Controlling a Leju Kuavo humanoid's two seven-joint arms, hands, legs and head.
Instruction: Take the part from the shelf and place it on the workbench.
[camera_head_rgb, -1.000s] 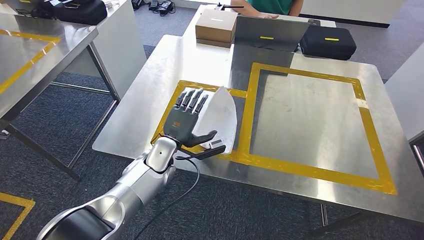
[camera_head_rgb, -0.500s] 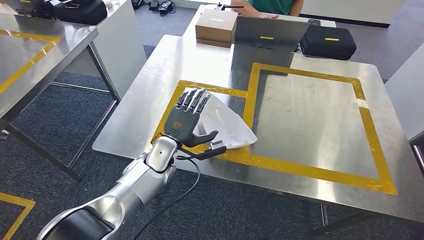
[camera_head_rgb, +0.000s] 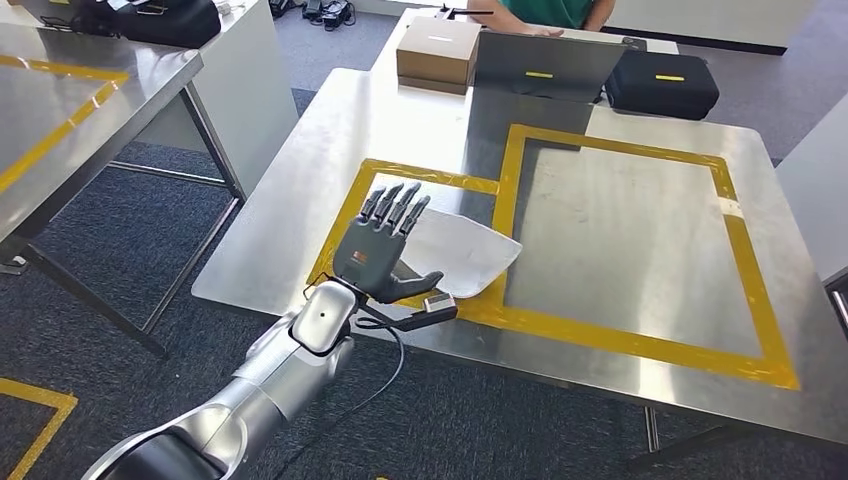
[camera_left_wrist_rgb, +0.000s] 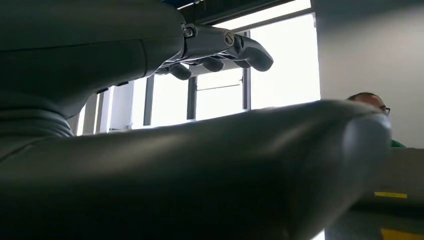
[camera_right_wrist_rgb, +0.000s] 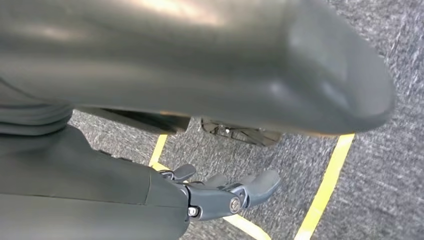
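Grey carpet (camera_head_rgb: 120, 260) is seen under a shiny metal workbench (camera_head_rgb: 300, 170) in the head view. Yellow tape (camera_head_rgb: 610, 335) is stuck on the workbench in two boxes, a small one and a big one. The part (camera_head_rgb: 455, 250), a flat white sheet, is laid on the workbench, mostly inside the small box, with one corner over the tape between the boxes. The left hand (camera_head_rgb: 380, 250) is held just above the near edge of the part, with its fingers (camera_head_rgb: 395, 205) spread wide and nothing held in them. A brown box (camera_head_rgb: 437, 52) and a black case (camera_head_rgb: 660, 85) are set at the far end. A person in green (camera_head_rgb: 555, 12) is seen behind them.

Bright windows (camera_left_wrist_rgb: 280, 60) are seen past the left hand (camera_left_wrist_rgb: 150, 150) in the left wrist view. Its fingers (camera_left_wrist_rgb: 225, 50) are stretched out with nothing in them.

Grey carpet (camera_right_wrist_rgb: 390, 165) with yellow lines (camera_right_wrist_rgb: 325, 185) is seen in the right wrist view. The right hand (camera_right_wrist_rgb: 100, 190) is hung over it, its fingers (camera_right_wrist_rgb: 240, 187) a little bent, with nothing held.
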